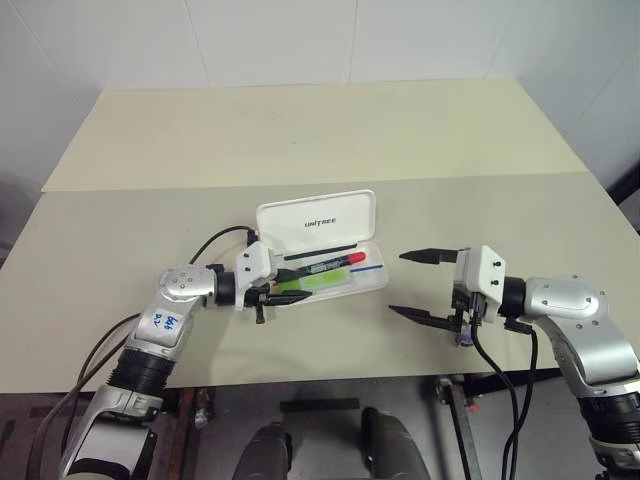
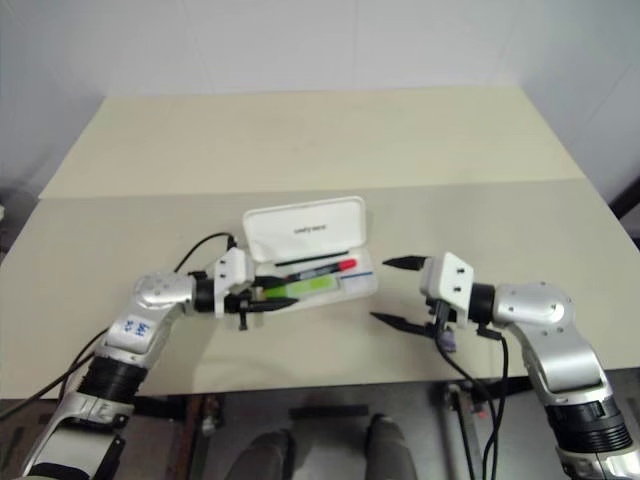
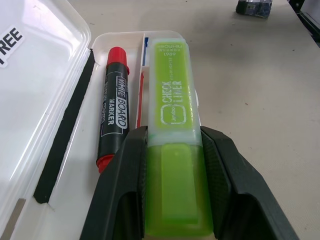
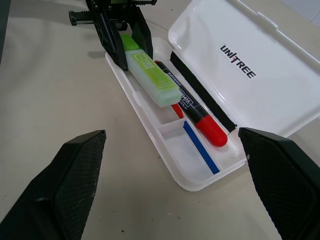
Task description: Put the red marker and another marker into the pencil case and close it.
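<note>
Reading "CHECK LINER" on green marker [image 3: 173, 125] via L wrist cam.

The pencil case [image 1: 322, 250] lies open near the middle of the table [image 1: 300, 130], its lid [image 4: 255, 65] standing up behind the tray. In the tray the red marker [image 4: 192, 112] lies along the lid side, and another marker [image 3: 175, 130] lies beside it on the near side, its end between the fingers of the left gripper [image 1: 285, 292] at the case's left end. The right gripper [image 1: 425, 285] sits apart to the case's right.
</note>
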Robot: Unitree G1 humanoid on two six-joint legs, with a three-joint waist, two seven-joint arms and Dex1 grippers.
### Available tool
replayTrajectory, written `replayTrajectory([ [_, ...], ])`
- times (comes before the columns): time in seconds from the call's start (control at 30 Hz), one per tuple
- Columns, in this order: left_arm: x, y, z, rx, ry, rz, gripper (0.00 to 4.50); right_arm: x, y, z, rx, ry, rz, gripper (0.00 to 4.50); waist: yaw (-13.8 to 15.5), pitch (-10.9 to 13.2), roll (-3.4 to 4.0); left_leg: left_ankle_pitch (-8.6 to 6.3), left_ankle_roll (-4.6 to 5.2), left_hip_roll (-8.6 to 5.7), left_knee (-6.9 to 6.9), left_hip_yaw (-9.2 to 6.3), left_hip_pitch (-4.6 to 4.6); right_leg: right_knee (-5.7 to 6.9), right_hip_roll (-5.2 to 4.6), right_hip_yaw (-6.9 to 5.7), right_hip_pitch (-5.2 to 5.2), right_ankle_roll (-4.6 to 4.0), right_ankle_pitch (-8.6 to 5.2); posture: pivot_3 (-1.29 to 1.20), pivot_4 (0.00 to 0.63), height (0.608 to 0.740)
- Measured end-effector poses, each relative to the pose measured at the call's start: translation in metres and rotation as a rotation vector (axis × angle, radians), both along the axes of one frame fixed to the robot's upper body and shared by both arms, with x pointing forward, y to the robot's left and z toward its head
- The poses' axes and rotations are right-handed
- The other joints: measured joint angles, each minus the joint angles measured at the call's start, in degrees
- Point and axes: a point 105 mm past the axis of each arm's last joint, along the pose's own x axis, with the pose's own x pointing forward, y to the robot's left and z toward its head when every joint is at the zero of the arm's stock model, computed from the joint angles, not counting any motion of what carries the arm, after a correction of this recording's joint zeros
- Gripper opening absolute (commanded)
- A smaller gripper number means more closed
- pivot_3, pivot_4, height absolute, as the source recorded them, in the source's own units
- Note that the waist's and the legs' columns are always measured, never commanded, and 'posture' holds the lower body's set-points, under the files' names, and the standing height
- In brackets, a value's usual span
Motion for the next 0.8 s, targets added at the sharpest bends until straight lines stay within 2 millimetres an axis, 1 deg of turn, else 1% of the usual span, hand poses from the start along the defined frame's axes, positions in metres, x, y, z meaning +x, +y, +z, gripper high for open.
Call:
replayTrajectory([
  [0.07, 0.001, -0.001, 0.0, -0.005, -0.002, 0.008, 2.42, 0.0, 0.0, 0.001, 0.005, 0.0, 0.0, 4.5, 0.0, 0.0, 0.0, 0.0, 0.0, 0.0, 0.0, 0.0, 0.0, 0.0, 0.0, 0.0, 0.0, 0.0, 0.0, 0.0, 0.15, 0.74],
  [0.27, 0.001, -0.004, -0.002, -0.004, 0.007, 0.011, 4.48, -0.002, 0.004, 0.004, 0.013, -0.002, 0.005, 4.5, 0.0, 0.0, -0.01, 0.0, 0.0, 0.0, 0.0, 0.0, -0.02, -0.03, 0.0, 0.0, 0.0, 0.0, 0.0, 0.0, 0.15, 0.74],
  [0.4, -0.002, -0.005, -0.003, -0.004, 0.013, 0.004, 4.48, -0.002, 0.005, 0.006, 0.013, 0.002, 0.001, 4.5, 0.0, 0.0, -0.01, 0.0, 0.0, 0.0, 0.0, 0.0, -0.01, -0.03, 0.0, 0.0, 0.0, 0.0, 0.0, 0.0, 0.15, 0.74],
  [0.47, -0.007, -0.006, -0.003, -0.008, 0.014, -0.017, 4.48, -0.002, 0.005, 0.007, 0.015, 0.009, -0.001, 4.5, 0.0, 0.0, -0.01, 0.0, 0.0, 0.0, 0.0, 0.0, -0.02, -0.03, 0.0, 0.0, 0.0, 0.0, 0.0, 0.0, 0.15, 0.74],
  [0.6, -0.015, -0.011, 0.006, -0.039, -0.003, -0.062, 4.48, -0.002, 0.005, 0.007, 0.021, 0.015, 0.001, 4.5, 0.0, 0.0, -0.01, 0.0, 0.0, 0.0, 0.0, 0.0, -0.02, -0.03, 0.0, 0.0, 0.0, 0.0, 0.0, 0.0, 0.15, 0.74],
  [0.8, -0.032, -0.006, 0.022, -0.103, -0.028, -0.117, 4.48, -0.007, -0.001, 0.002, 0.013, 0.066, -0.017, 4.5, 0.0, 0.0, -0.02, -0.02, 0.03, 0.01, -0.02, 0.0, -0.03, -0.06, 0.0, 0.0, 0.0, 0.0, 0.0, 0.0, 0.15, 0.74],
])
